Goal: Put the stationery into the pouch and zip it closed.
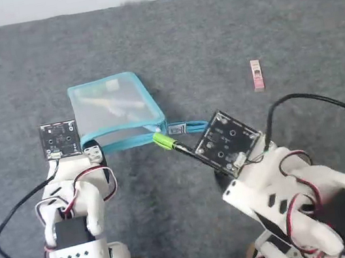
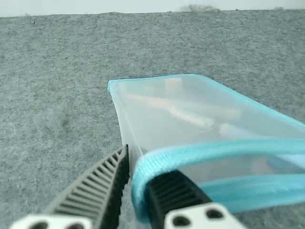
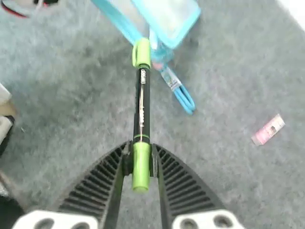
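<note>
Right gripper (image 3: 141,148) is clamped on the near green end of the pen (image 3: 142,105). The pen's far green cap sits right at the pouch (image 1: 113,109) mouth, near-right corner, not inside yet. Left gripper (image 2: 140,164) is pinched on the teal zip edge at the pouch's near-left corner, holding one lip of the mouth. The pouch is centre-left, with its mouth held up off the grey table and facing the arms. Handling guess: the pen is light, stiff and smooth-barrelled, so an end grip could let it pivot if the tip snags the zip band; feed it straight in. The pouch is thin soft plastic and will buckle or slide if pushed, so only the zip band and the pull strap (image 1: 188,126) are worth grabbing. The strap trails off the right corner and looks floppy. Count: 1 pouch, 1 pen in hand, and 1 small pink item (image 1: 256,75), probably an eraser, loose on the table far right, well apart from the pouch. A few pale items are already inside; exact number can't be told through the plastic.
</note>
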